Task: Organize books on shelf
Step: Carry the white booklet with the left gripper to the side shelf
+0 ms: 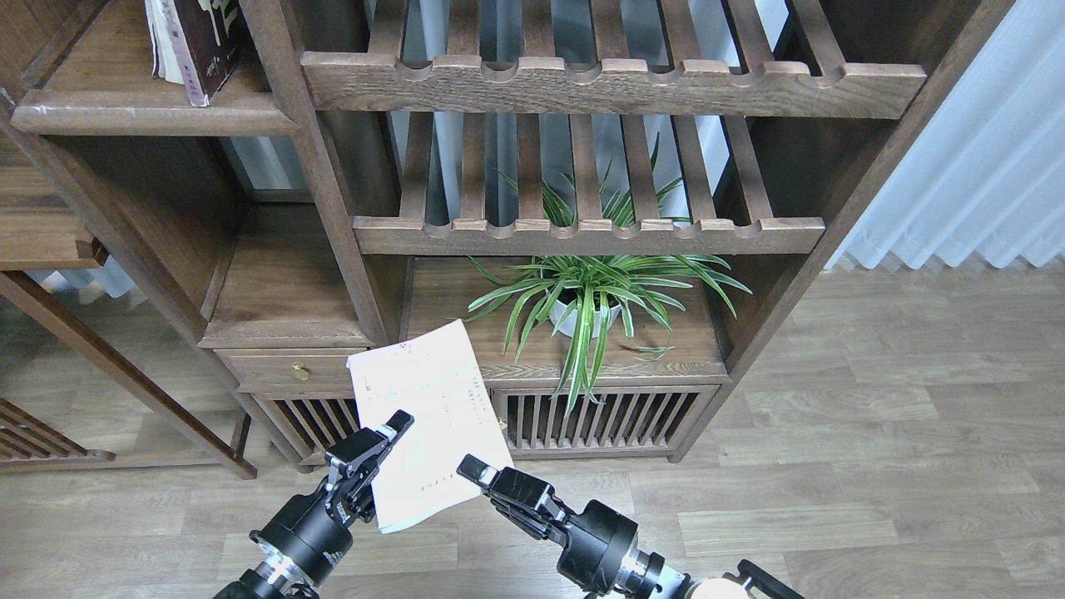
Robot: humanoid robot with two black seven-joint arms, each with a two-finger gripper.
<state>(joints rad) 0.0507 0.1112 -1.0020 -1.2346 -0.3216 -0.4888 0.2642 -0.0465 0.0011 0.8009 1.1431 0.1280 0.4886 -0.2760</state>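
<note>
The pale white-lavender book (428, 416) hangs tilted in the air in front of the low cabinet. My right gripper (468, 471) is shut on its lower right edge. My left gripper (387, 441) is at the book's left edge, with one finger (376, 439) lying over the cover; the other finger is hidden, so its grip is unclear. The dark maroon book (208, 37) with white characters leans on the solid brown shelf (150, 121) at top left, with a pale book (162, 42) beside it. The red book is out of view.
Two slatted racks (611, 87) with notched front rails fill the middle. A potted spider plant (586, 304) stands on the low cabinet top (666, 358). A small drawer (295, 370) sits at left. A white curtain (982, 150) hangs at right over the wood floor (874, 466).
</note>
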